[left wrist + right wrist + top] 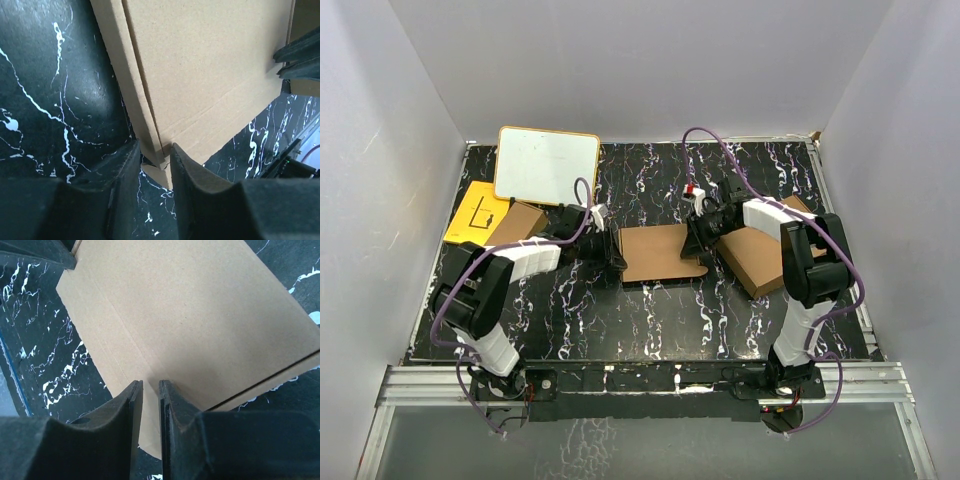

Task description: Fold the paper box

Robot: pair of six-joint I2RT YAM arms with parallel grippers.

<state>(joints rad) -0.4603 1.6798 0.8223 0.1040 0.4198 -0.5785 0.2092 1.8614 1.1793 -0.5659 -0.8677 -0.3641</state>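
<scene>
The paper box point(658, 253) lies mostly folded up on the black marbled table, between the two arms. My left gripper point(616, 251) is at its left edge. In the left wrist view the fingers point(131, 165) close round the near corner of a raised side strip of the paper box point(200, 70). My right gripper point(701, 236) is at the box's right edge. In the right wrist view its fingers point(134, 400) stand nearly together, with the near edge of the cardboard panel point(190, 315) running into the narrow gap.
A larger, thicker brown box point(767, 258) lies just right of the right gripper. A smaller brown box point(516, 222), a yellow sheet point(472, 212) and a whiteboard point(546, 165) sit at the back left. White walls enclose the table.
</scene>
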